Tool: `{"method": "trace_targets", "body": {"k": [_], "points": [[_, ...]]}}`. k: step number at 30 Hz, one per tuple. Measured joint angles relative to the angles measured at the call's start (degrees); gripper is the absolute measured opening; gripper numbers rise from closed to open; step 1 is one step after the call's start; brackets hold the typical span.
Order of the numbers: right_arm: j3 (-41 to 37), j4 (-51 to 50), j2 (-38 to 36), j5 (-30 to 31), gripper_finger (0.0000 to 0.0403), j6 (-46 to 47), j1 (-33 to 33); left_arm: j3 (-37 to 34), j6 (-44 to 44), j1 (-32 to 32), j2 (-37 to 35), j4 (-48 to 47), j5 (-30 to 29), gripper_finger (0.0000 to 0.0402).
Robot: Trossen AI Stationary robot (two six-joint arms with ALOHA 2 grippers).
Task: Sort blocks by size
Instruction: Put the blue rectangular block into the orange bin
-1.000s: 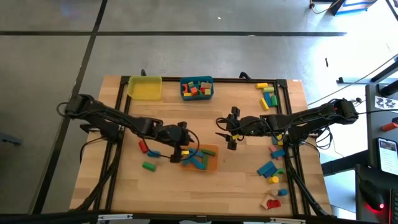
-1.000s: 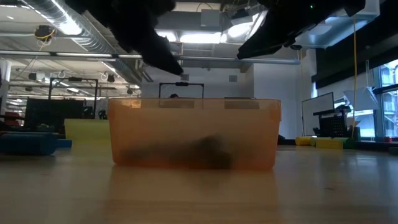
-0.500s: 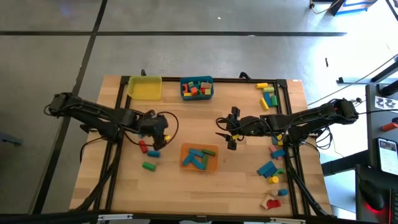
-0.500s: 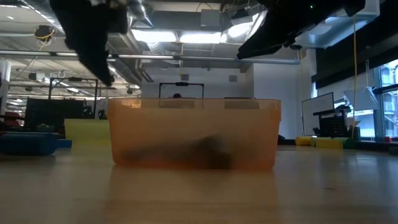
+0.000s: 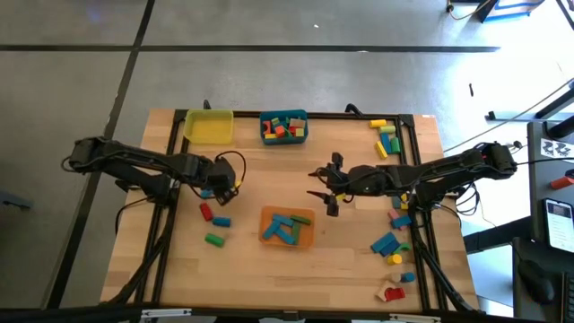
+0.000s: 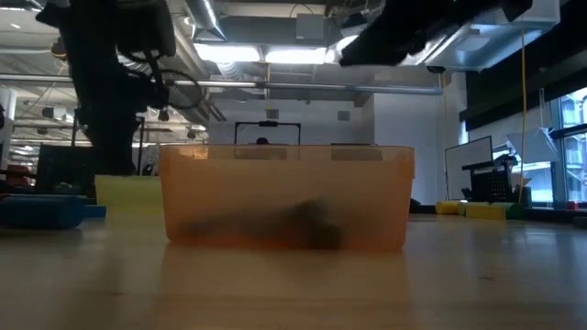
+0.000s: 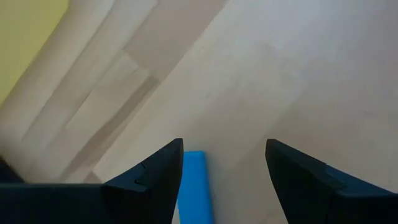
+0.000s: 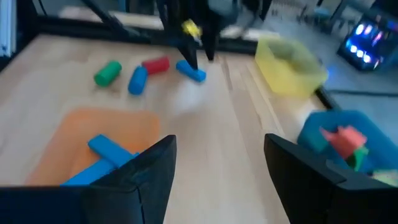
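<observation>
Four loose blocks lie on the table's left half: a small blue block (image 7: 194, 186), a red one (image 5: 205, 212), a blue cylinder (image 5: 221, 221) and a green cylinder (image 5: 213, 239). My left gripper (image 7: 224, 146) points down over the small blue block (image 8: 191, 72), open, with the block beside one fingertip; I see no touch. My right gripper (image 5: 316, 184) hovers open and empty near the table's middle, between the orange bin (image 5: 288, 227) and the teal bin (image 5: 284, 126). More blocks (image 5: 392, 242) lie along the right side.
The orange bin holds long blue and green blocks and the teal bin holds several mixed blocks. A yellow bin (image 5: 209, 126) stands at the far left. Block clusters lie at the far right (image 5: 387, 139) and near right (image 5: 392, 292). Bare wood lies between the arms.
My left gripper has swung from above the orange bin toward the table's left edge and come lower. It has rolled and tipped over, so it now points down over the small blue block. No block has moved.
</observation>
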Motion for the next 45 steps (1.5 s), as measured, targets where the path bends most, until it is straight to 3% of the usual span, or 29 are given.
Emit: {"method": "trace_targets", "body": {"k": [7,16,30,41,45], "points": [[2.3,1.4,-1.5,0.6,0.0241,-5.0,0.0,-2.4,-1.6,4.9,0.1,-0.6,0.4,0.0211],[2.4,-1.1,-8.6,0.7,0.0241,-7.2,0.0,-6.2,-0.6,8.4,0.1,-1.8,6.1,0.0211],[2.4,-2.3,-8.6,0.5,0.0241,-6.2,0.0,-11.9,3.6,9.5,0.1,5.4,11.7,0.021],[2.4,-2.1,-8.6,0.5,0.0241,-3.7,0.0,-12.1,5.6,9.4,0.1,6.9,11.7,0.0107],[2.4,-2.1,-8.6,0.5,0.0241,-3.7,0.0,-11.4,8.1,9.2,0.3,8.8,11.3,0.009]]}}
